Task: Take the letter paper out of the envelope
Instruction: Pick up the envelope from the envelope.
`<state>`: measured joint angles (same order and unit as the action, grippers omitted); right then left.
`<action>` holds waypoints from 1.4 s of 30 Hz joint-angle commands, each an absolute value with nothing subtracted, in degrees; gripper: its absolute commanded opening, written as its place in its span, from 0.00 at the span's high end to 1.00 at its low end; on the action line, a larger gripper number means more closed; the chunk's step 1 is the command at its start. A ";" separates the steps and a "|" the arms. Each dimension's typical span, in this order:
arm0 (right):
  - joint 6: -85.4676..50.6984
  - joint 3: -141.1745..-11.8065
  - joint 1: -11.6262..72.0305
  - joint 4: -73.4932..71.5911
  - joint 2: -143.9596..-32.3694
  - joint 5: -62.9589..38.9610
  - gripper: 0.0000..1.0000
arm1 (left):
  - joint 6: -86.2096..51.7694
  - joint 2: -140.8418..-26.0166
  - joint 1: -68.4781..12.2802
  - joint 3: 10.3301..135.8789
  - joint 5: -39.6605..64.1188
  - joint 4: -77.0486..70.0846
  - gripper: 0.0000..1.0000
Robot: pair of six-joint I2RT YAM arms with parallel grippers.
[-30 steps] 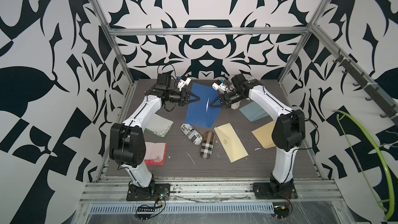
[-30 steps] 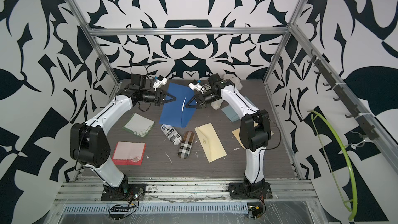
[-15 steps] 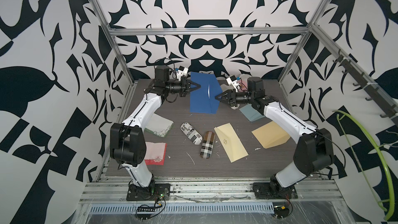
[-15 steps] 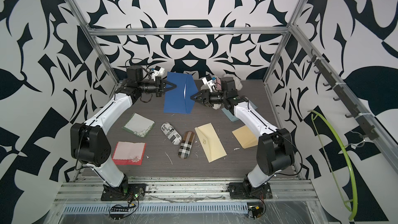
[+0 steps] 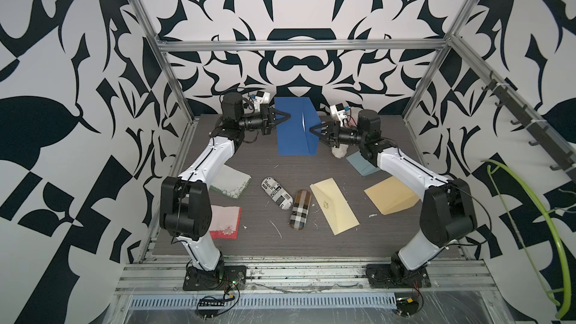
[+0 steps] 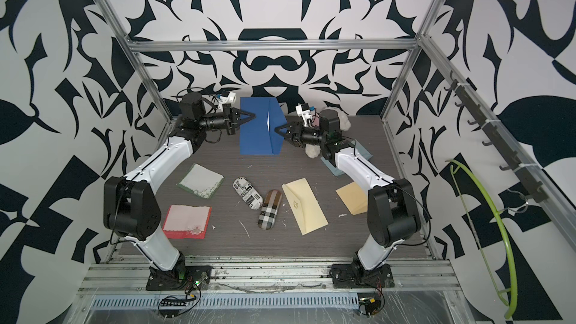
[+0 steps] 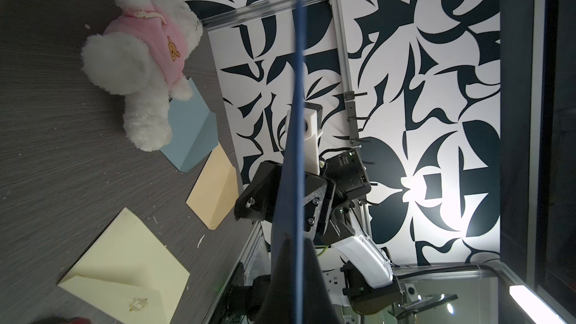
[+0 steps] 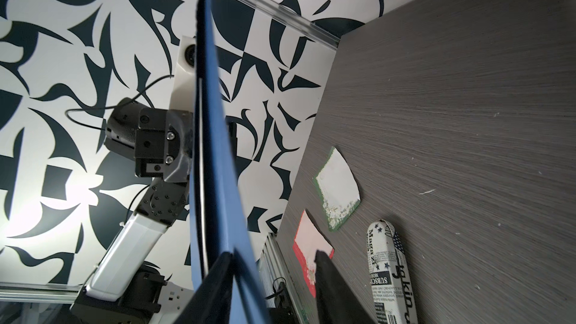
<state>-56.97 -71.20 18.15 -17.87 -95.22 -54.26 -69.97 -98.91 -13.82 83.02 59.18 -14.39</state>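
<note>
A dark blue envelope (image 5: 293, 138) (image 6: 255, 138) hangs upright in the air near the back wall. My left gripper (image 5: 288, 115) (image 7: 296, 254) is shut on its left edge. A thin white sliver of the letter paper (image 5: 303, 121) (image 6: 268, 120) shows at the flap's slit, and as a white line inside the envelope (image 8: 215, 120) in the right wrist view. My right gripper (image 5: 313, 129) (image 8: 274, 275) stands open at the envelope's right side. The blue flap runs between its fingers, against one finger (image 8: 218, 278). It grips nothing.
On the table lie a white plush toy in pink (image 5: 339, 151), a light blue envelope (image 5: 361, 163), a tan envelope (image 5: 389, 194), a cream envelope (image 5: 333, 210), two pouches (image 5: 276, 193) (image 5: 300, 210), a green cloth (image 5: 232, 182) and a red cloth (image 5: 224, 222).
The left arm has lifted the envelope up and toward the back wall. My right gripper has opened, and its arm has moved up and toward the back wall, still at the envelope's right side.
</note>
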 commanded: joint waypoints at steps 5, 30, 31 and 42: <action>-67.28 -67.84 19.46 -35.11 -95.10 -54.86 0.54 | -75.23 -98.88 -14.14 82.42 58.13 -21.03 1.00; -78.57 -64.16 25.55 -49.68 -95.10 -50.08 0.81 | -71.46 -100.02 -14.59 82.23 56.80 -16.95 1.00; -78.57 -64.08 25.64 -49.50 -95.02 -49.86 0.85 | -71.37 -99.98 -14.59 81.96 56.69 -16.97 1.00; -69.85 -64.48 25.58 -37.47 -90.60 -47.10 1.00 | -68.14 -99.49 -14.54 82.22 56.17 -12.70 0.82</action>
